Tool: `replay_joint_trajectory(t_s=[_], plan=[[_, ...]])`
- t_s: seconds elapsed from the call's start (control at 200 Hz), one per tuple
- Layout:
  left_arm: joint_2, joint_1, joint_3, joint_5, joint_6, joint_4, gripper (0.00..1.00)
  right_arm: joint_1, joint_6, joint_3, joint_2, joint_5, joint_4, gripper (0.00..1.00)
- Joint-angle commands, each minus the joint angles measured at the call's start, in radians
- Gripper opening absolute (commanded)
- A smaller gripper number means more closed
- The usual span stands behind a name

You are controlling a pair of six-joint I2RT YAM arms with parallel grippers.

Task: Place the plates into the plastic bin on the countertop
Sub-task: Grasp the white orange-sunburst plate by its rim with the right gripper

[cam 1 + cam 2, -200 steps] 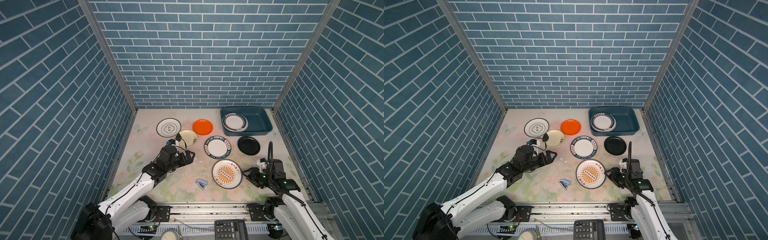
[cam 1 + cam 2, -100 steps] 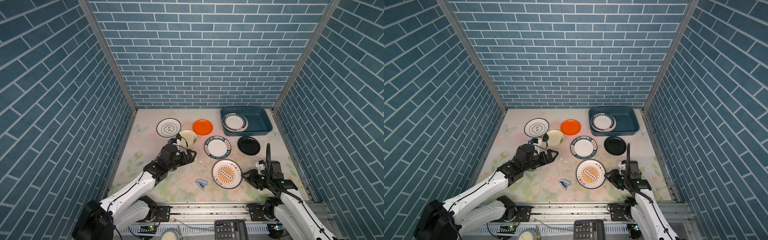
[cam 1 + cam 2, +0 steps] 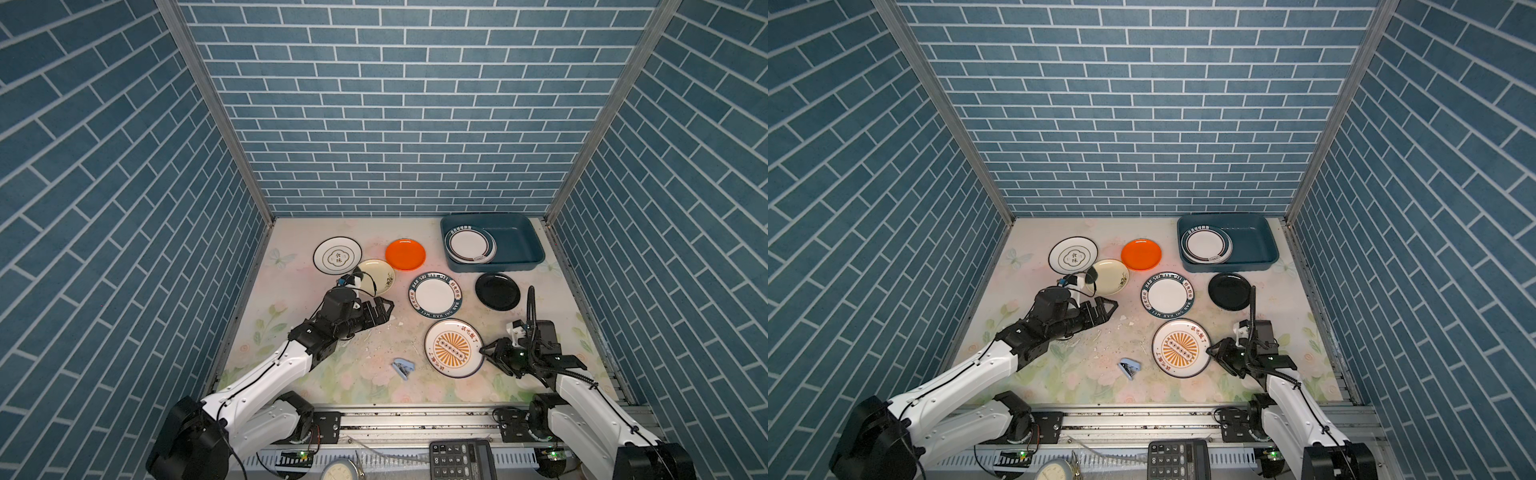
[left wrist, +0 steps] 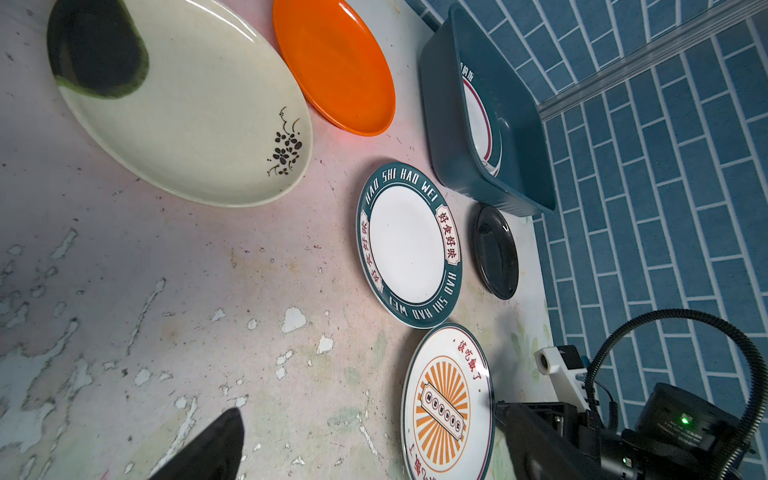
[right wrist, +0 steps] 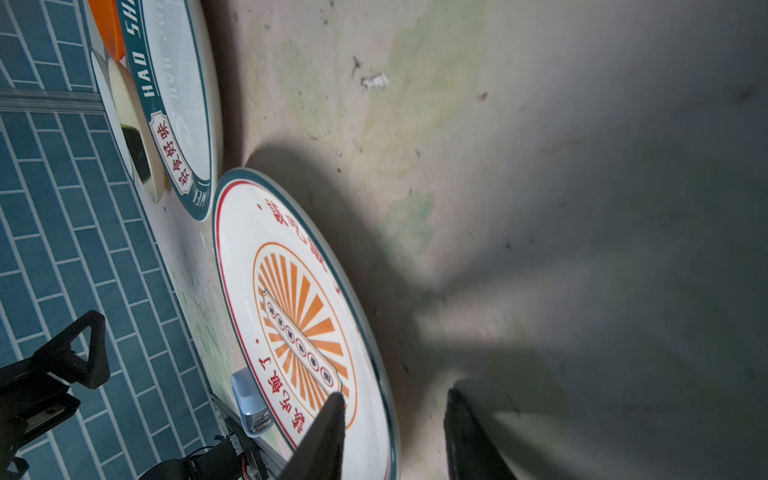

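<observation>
1. Right wrist view: right pincer (image 5: pixel 395 395) straddles the near-right rim of the sunburst plate (image 5: pixel 291 291). One finger (image 5: pixel 328 428) is over the plate face, the other outside the rim over the tabletop (image 5: pixel 540 166). Jaws are part-spread with a gap on both sides of the rim, so nothing is pinched.
2. In both top views the sunburst plate (image 3: pixel 453 348) lies flat, near and right of centre, well apart from the plastic bin (image 3: pixel 517 243) at far right.
3. The bin holds a stack of teal-rimmed plates (image 3: pixel 470 246) against its left wall; its right half is bare.
4. Also out on the tabletop:
   - black plate (image 3: pixel 497 291), just near of the bin
   - lettered plate (image 3: pixel 435 294)
   - orange plate (image 3: pixel 405 254)
   - cream plate (image 3: pixel 380 276)
   - line-rimmed white plate (image 3: pixel 337 255), far left
5. Left pincer (image 3: pixel 384 311) is spread wide and empty, hovering over bare tabletop just near of the cream plate.
6. My read of the step: grasping the sunburst plate, closing phase.
7. Next move calls for:
   - getting the outer finger under the lip
   - clamping the rim
   - lifting clear
   - carrying far over the black plate
   - setting down in the bin
8. Risk: a thin edge grip could let the plate pivot or slip.
</observation>
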Motion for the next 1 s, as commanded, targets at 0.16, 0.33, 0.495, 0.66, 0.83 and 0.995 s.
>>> replay_joint_trajectory(t_s=[0.16,0.33,0.495,0.66,0.83,0.995], plan=[[0.035,-0.012,0.026,0.009,-0.011,0.038,1.0,0.0,-0.036,-0.016,0.065,-0.013,0.073,0.36],[0.054,-0.016,0.032,0.012,-0.015,0.044,1.0,0.001,-0.033,-0.014,0.103,-0.012,0.108,0.3],[0.07,-0.017,0.039,0.015,-0.015,0.049,1.0,0.002,-0.033,-0.011,0.132,-0.011,0.126,0.27],[0.087,-0.019,0.045,0.017,-0.013,0.057,1.0,0.002,-0.033,-0.01,0.142,-0.004,0.131,0.19],[0.113,-0.019,0.054,0.026,-0.014,0.066,0.99,0.003,-0.031,-0.005,0.144,0.005,0.127,0.14],[0.13,-0.02,0.065,0.034,-0.011,0.068,1.0,0.0,-0.025,-0.004,0.132,0.037,0.111,0.12]])
